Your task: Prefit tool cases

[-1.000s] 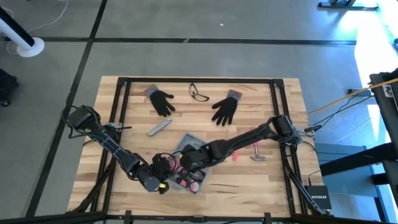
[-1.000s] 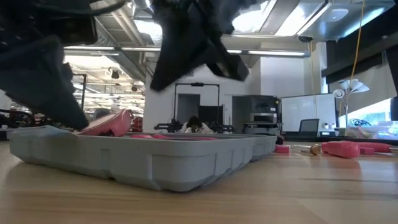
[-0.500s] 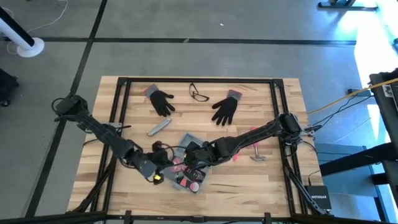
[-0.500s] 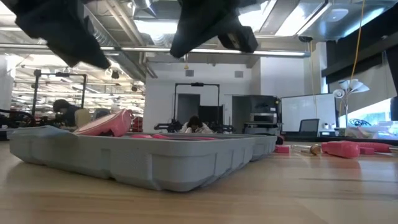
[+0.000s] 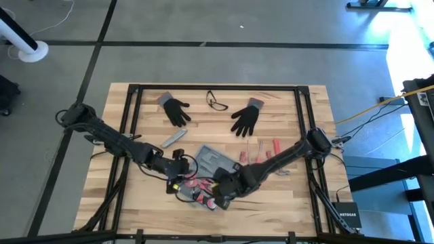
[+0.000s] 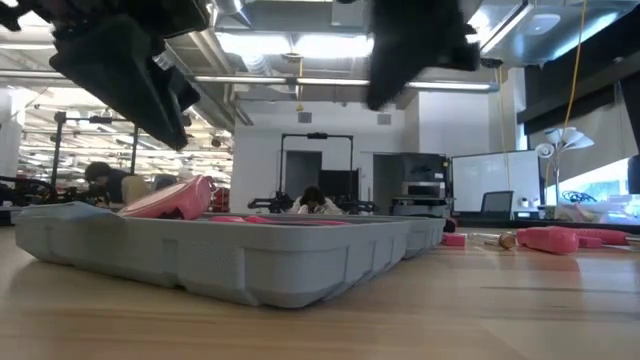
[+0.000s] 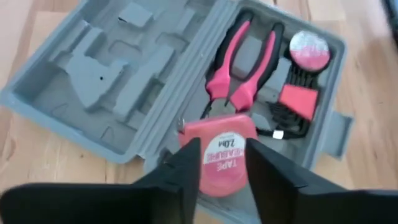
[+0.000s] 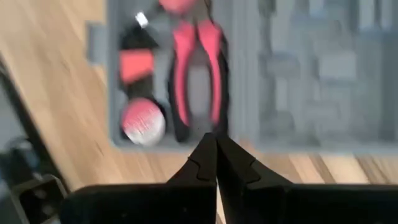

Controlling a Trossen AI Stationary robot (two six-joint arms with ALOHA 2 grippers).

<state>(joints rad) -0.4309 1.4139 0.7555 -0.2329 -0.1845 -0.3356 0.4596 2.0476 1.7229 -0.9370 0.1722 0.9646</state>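
Fingers first: my left gripper (image 7: pixel 222 180) stands parted with nothing between the tips, hanging over the round red tape measure (image 7: pixel 219 153) that sits at the edge of the flat blue-grey plastic tool case (image 7: pixel 127 93), while my right gripper (image 8: pixel 216 163) has its two dark tips pressed together and empty, poised above the pink-handled pliers (image 8: pixel 197 62) seated in their recess. From overhead the case (image 5: pixel 211 161) lies open on the wooden table (image 5: pixel 285 196), near the front edge and between my two arms, with my left gripper (image 5: pixel 178 181) at its left side and my right gripper (image 5: pixel 224 186) over its front half. I judge the step in hand to be seating the tape measure into its moulded pocket; whether it is already fully down I cannot tell. To do it well I would centre my left fingers on the tape's round body, keep the approach straight down, and press evenly so it does not tip onto the pliers just beside it. My right tips could steady the case wall so the light shell does not skate on the wood. Loose pink-handled tools (image 5: pixel 261 150) wait to the right, and two black gloves (image 5: pixel 176 110) lie well apart at the far side.
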